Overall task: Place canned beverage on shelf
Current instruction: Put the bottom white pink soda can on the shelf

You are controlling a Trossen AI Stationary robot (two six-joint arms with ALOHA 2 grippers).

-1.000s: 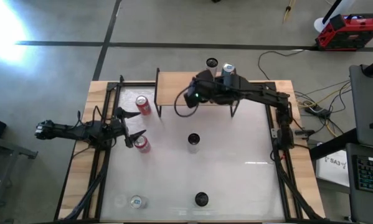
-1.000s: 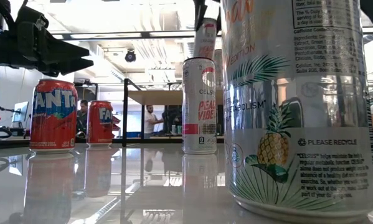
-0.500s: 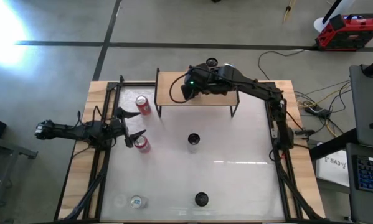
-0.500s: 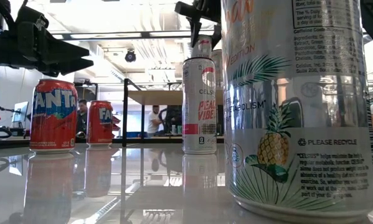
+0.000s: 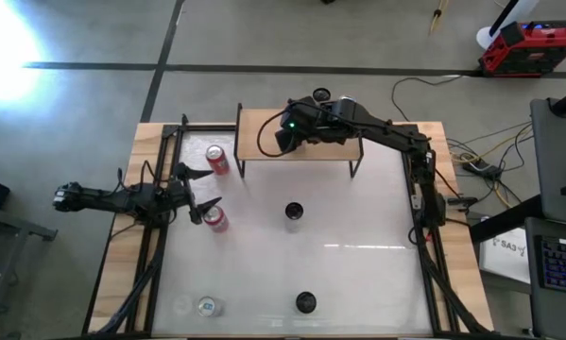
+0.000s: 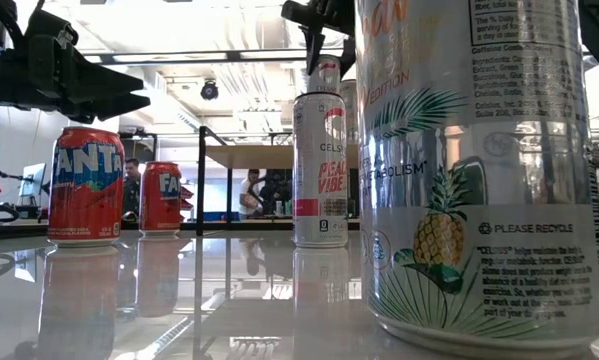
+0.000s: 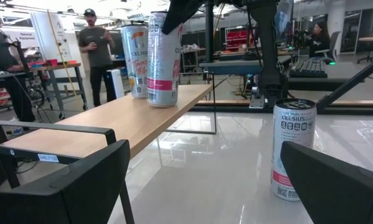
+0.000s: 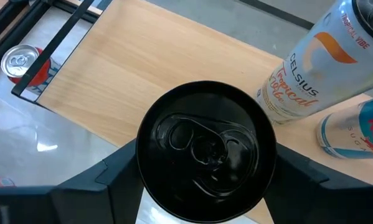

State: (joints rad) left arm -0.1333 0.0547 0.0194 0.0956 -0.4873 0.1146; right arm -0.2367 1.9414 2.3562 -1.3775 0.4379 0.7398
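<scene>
The shelf (image 5: 264,137) has a tan wooden top on black legs and stands at the table's far side. My right gripper (image 5: 295,132) is above it, shut on a black-topped pink and white can (image 8: 205,146), which also shows in the left wrist view (image 7: 163,59). Two more cans (image 8: 311,74) (image 8: 354,134) stand on the shelf behind it. My left gripper (image 5: 199,192) is open and empty at the table's left, between two red Fanta cans (image 5: 216,159) (image 5: 214,219). My right gripper pinches the can's upper wall just under the rim (image 8: 141,163) between its two fingers, one on each side. The fingers come from above, pointing down. The can is upright, and its base (image 7: 163,101) stands on the shelf's wooden top.
A Celsius can (image 5: 293,212) stands at the table's middle, a pineapple-print can (image 5: 305,302) at the near edge and a silver-topped can (image 5: 205,305) at the near left. Black frame rails run along the table's left and right edges. People stand in the room beyond.
My right gripper has carried the can toward the table's far edge over the shelf and lowered it. The can has come down onto the shelf top and has kept still for the last half second.
</scene>
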